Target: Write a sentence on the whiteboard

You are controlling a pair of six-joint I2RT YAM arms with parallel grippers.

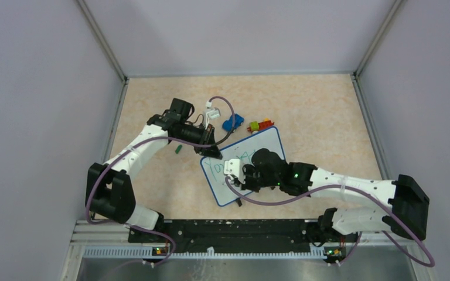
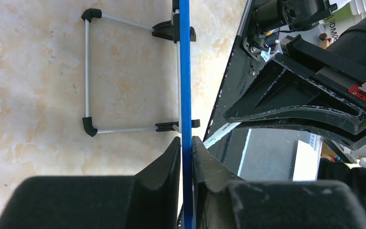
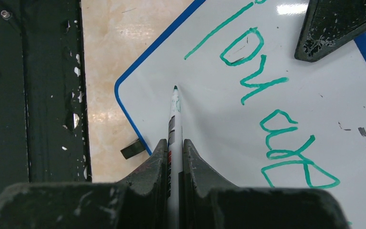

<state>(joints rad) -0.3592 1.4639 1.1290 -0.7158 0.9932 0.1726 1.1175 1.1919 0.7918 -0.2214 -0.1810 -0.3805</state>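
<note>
The left arm (image 1: 140, 149) reaches out long and low from its base, elbow bent, with its wrist turned in toward the far left corner of the whiteboard (image 1: 265, 142). There the left gripper (image 2: 186, 142) is clamped on the board's thin blue rim, one black finger on each face. The right arm (image 1: 351, 181) stretches across from the right, its forearm nearly level, and its wrist hangs over the near half of the board. The right gripper (image 3: 174, 144) is pinched tight on a slim white marker (image 3: 174, 117) that points away from the fingers. The marker's green tip rests on the white surface near the board's rounded corner. The board sits skewed in the middle of the table (image 1: 316, 117), which is a beige, marble-like surface. The board's face is glossy and catches a glare. From the pictures I cannot tell whether the held corner is lifted. The sentence (image 3: 267, 95) runs beside the marker tip in loose teal-green script and reads roughly "You are". Behind the board, a thin metal wire stand (image 2: 87, 71) with black plastic corners and clips lies against the table. A few small coloured toys (image 1: 232, 123) lie just beyond the board's far edge.
</note>
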